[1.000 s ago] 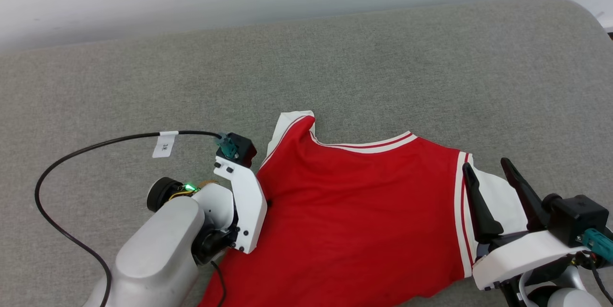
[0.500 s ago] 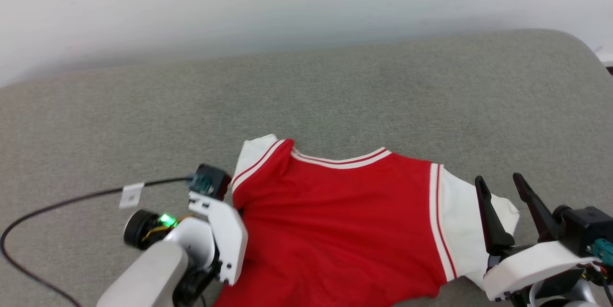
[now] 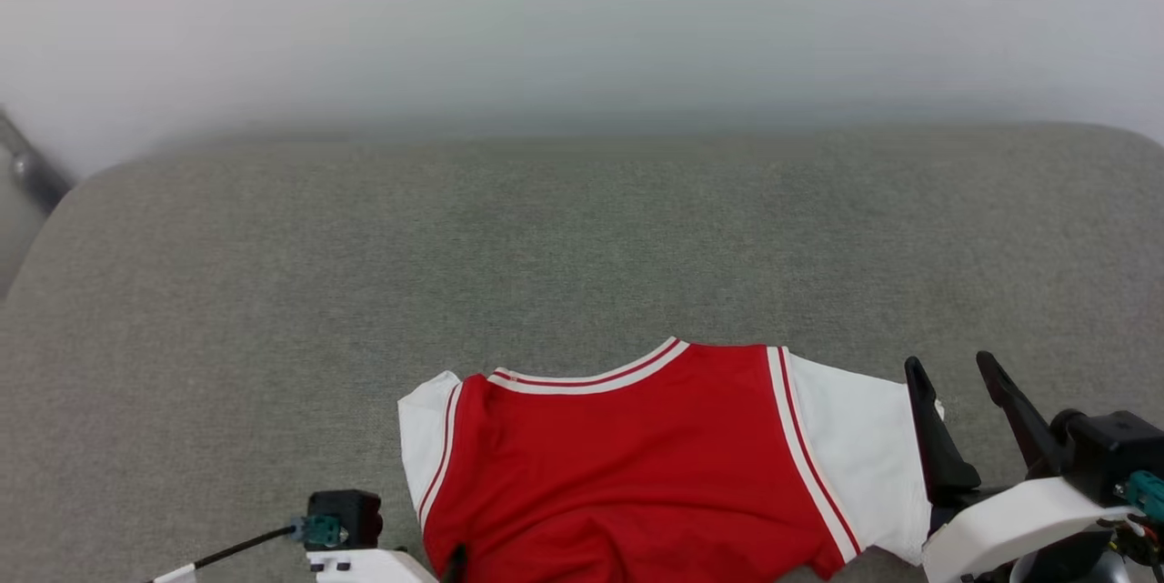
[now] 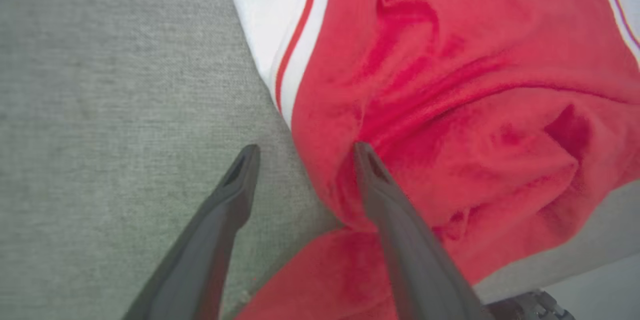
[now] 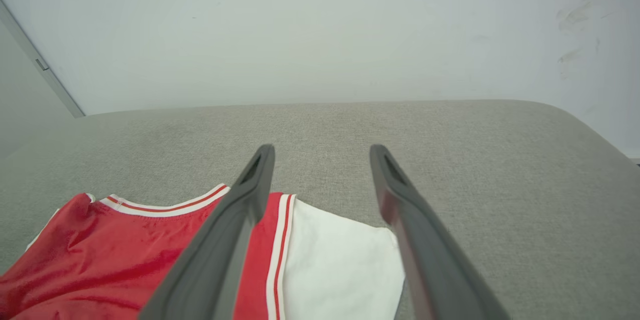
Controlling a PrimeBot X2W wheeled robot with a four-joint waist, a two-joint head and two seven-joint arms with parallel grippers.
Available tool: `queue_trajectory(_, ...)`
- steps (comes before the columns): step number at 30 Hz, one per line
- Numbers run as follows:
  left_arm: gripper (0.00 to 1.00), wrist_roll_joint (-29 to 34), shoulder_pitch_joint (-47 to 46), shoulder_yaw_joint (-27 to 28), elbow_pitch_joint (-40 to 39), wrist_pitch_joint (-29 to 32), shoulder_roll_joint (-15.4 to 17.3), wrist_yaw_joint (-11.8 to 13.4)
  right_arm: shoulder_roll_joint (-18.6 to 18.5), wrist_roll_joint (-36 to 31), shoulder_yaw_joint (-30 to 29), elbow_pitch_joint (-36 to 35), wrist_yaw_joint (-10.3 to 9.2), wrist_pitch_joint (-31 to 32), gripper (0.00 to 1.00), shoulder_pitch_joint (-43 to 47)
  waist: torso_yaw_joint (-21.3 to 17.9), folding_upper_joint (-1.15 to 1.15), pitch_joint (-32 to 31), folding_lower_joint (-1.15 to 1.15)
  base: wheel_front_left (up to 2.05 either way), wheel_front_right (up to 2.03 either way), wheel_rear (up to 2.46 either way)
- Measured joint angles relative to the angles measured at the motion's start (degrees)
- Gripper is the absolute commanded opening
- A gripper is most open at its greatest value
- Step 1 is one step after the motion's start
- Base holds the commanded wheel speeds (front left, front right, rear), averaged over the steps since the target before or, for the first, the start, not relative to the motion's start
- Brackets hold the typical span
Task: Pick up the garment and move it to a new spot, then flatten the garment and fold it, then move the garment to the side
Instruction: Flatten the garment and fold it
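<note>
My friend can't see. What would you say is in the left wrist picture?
A rumpled red shirt with a white, stripe-edged sleeve lies on a gray fabric surface. The left claw is open at the shirt's edge, one dark finger over the gray surface and the other over the red cloth.

Nothing legible at this moment: the garment [image 3: 637, 465] lies with a plain red face up, and only red-and-white stripes run along its trim, so there is no lettering to read on it. A small white tag [image 3: 175, 574] on the black cable [image 3: 245, 548] is cut off and too small to read.
</note>
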Motion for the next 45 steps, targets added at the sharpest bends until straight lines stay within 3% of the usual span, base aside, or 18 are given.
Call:
queue_trajectory(7,1.00,2.50,0.00,3.00,-1.69,-8.70,-0.68,1.49,0.00,-0.24,-0.26,-0.90,0.00,1.07,1.00,1.41,1.53,0.00,-2.07,0.00,0.00,0.00,0.00)
queue_trajectory(12,1.00,3.61,-2.76,4.25,-1.32,-10.54,0.52,1.09,0.00,-0.23,-0.27,-1.55,0.00,1.41,1.00,1.67,2.19,0.00,-2.36,-0.01,0.00,0.00,0.00)
queue_trajectory(22,1.00,2.04,-13.88,2.04,7.14,-0.78,3.88,-6.66,0.00,-0.05,0.91,-2.15,0.00,1.55,1.00,0.22,0.89,0.00,1.75,0.00,0.00,0.00,0.00)
queue_trajectory(31,1.00,1.32,-22.48,-1.38,16.17,8.14,4.65,-12.83,-0.01,0.44,1.03,-0.54,0.00,0.32,1.00,-1.97,-1.98,0.00,7.01,0.00,0.00,0.00,0.00)
queue_trajectory(32,0.87,1.05,-22.98,-1.75,16.99,9.15,4.50,-13.36,-0.01,0.46,1.09,-0.22,0.00,0.07,1.00,-2.07,-2.28,0.00,7.35,0.00,0.00,0.00,0.00)
queue_trajectory(33,0.43,0.53,-23.59,-1.88,17.69,10.10,4.37,-13.74,0.00,0.48,1.13,0.10,0.00,0.01,1.00,-2.20,-2.58,0.00,7.60,0.00,0.00,0.00,0.00)
queue_trajectory(35,0.00,0.05,-24.22,-2.22,18.75,11.44,4.13,-14.32,0.00,0.59,1.22,0.44,0.00,-0.20,1.00,-2.40,-2.99,0.00,7.92,0.00,0.00,0.00,0.00)
queue_trajectory(38,0.00,0.29,-24.62,-2.27,19.53,10.16,3.61,-14.36,0.00,0.68,1.08,0.97,0.00,-0.47,1.00,-2.54,-3.13,0.00,7.90,0.00,0.00,0.00,0.00)
queue_trajectory(42,0.00,2.59,-24.43,-1.37,18.91,4.32,3.33,-11.52,-0.01,1.04,0.24,1.55,0.00,-0.54,1.00,-2.54,-2.43,0.00,7.26,0.00,0.00,0.00,0.00)
queue_trajectory(45,0.00,3.38,-24.20,0.75,15.83,1.23,4.98,-8.84,0.01,1.08,0.12,1.82,0.00,-0.52,1.00,-2.52,-1.50,0.00,6.50,0.00,0.00,0.00,0.00)
